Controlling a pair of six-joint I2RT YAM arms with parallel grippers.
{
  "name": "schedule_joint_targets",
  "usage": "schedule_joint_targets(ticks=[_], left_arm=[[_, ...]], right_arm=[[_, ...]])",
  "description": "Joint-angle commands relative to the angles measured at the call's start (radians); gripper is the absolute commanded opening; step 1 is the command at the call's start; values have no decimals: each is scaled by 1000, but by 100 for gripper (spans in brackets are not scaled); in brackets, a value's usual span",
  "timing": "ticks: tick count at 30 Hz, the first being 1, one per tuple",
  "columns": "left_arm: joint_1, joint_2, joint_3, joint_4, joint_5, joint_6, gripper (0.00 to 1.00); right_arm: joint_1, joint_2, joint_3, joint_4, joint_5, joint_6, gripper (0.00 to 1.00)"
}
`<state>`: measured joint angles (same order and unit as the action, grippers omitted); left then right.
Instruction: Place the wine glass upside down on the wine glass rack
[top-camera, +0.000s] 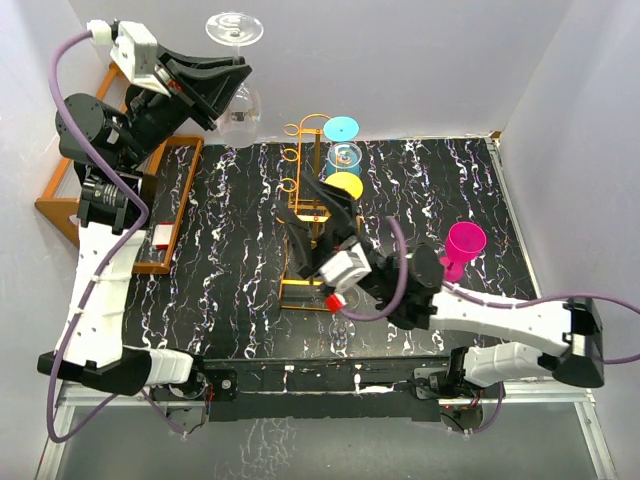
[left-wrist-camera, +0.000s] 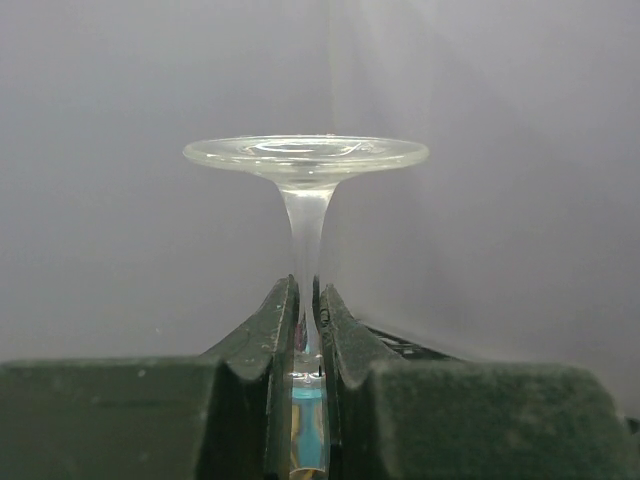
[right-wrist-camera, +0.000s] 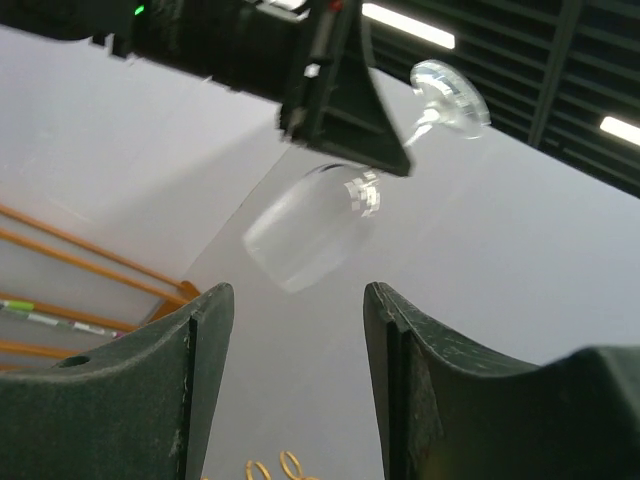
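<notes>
From overhead I see the wine glass rack (top-camera: 296, 170) standing mid-table, with my right gripper (top-camera: 322, 232) at its 6 o'clock end, jaws parted and empty. My left gripper (left-wrist-camera: 306, 300) sits high at the rack's 10 o'clock, pinched tight on the stem of the wine glass (top-camera: 236, 30). The glass has its foot up and bowl hanging down, well apart from the rack.

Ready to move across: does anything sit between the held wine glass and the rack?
The right gripper hovers over the wine glass rack's near end; three glasses occupy its far end. Otherwise nothing visible.
</notes>
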<state>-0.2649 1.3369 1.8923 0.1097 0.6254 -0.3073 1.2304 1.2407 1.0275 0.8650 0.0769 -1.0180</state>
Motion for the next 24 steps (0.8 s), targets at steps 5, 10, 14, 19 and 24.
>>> schedule_joint_targets(ticks=[5,10,14,19,24], left_arm=[[154,11,-180,138,42,365,0],[280,106,-274,364,314,188,0],[323,165,-432,725,462,-12,0],[316,248,-471,867,537,-92,0],[285,295,-470,899,571,-112,0]], right_arm=[[2,-199,-15,-104,198,31,59],[1,-291,-39,-151,356,65,62],[-3,-340,-31,-229,534,150,63],[-71,-367,0,-447,610,352,60],[-214,-353,26,-675,525,603,58]])
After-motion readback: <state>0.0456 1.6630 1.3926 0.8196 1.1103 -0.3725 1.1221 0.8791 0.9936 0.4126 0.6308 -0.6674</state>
